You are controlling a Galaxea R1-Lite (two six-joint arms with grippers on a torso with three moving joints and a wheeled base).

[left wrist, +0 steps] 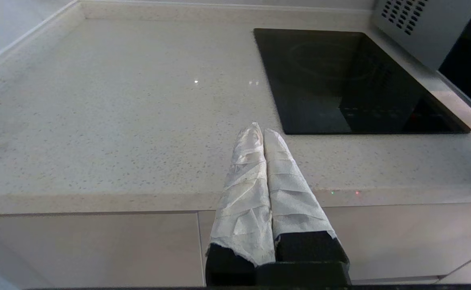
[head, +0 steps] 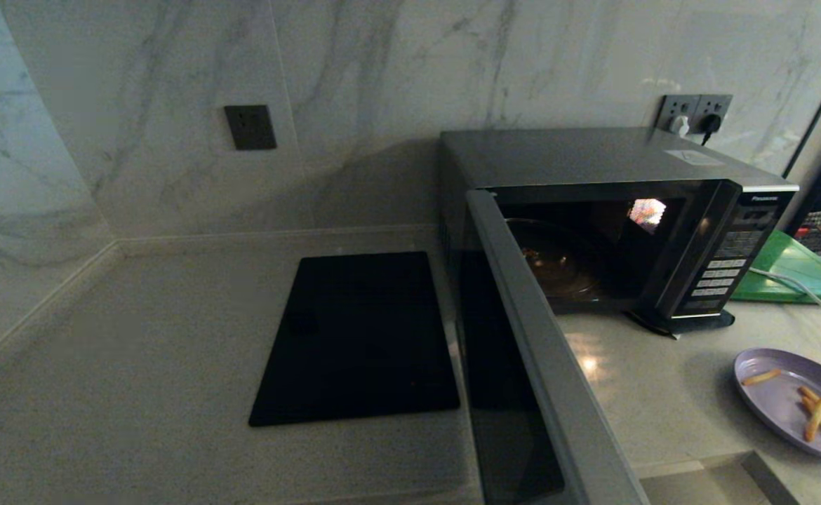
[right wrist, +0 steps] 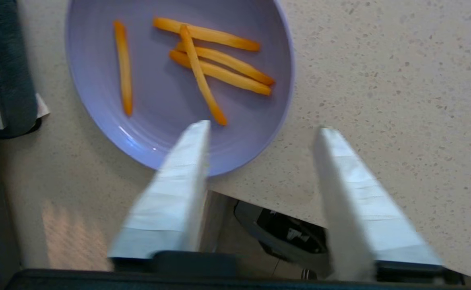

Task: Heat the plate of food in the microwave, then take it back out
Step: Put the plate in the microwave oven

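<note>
- Two fingers of our right gripper [right wrist: 263,129] are spread wide above the counter [right wrist: 380,80]; the plate of food [right wrist: 171,92] lies just ahead of one fingertip.
- Our left gripper [left wrist: 259,131], pressed together, hovers near the cooktop [left wrist: 340,80].
- The microwave [head: 593,210] stands open.

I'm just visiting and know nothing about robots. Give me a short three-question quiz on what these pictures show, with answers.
1. True or false: the microwave door stands open.
2. Where is the plate of food? A) inside the microwave B) on the counter to the microwave's right C) on the black cooktop
3. Fill in: the left tool is ____, while the right tool over the plate's edge is ____.

Key: 1 true. 2 B. 3 shut; open.
</note>
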